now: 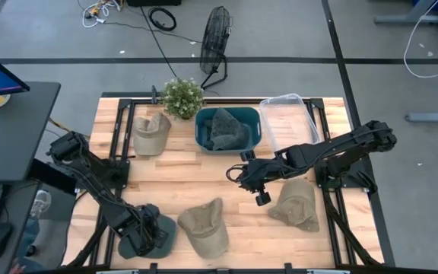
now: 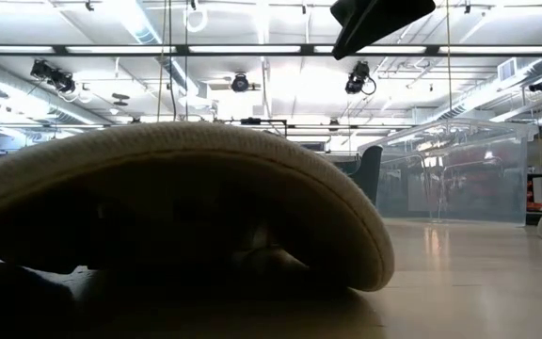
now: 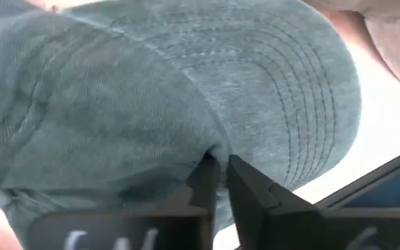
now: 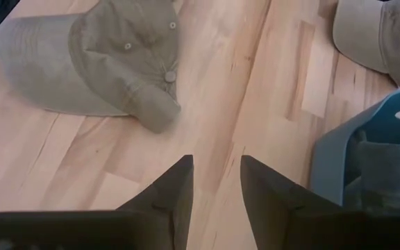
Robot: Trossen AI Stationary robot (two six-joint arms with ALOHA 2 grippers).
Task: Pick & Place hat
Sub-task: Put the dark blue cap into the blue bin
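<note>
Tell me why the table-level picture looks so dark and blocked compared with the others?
In the low view, a khaki cloth cap's curved brim sits right before the lens, backlit by bright ceiling lights, its underside in deep shadow. In the left wrist view, the grey-green cotton cap fills the frame, slightly soft. The high view is evenly lit, and the wooden tabletop shows no glare.

In the high view, a bin sits top centre holding one hat; a plant upper left of it, a clear tub right.
</note>
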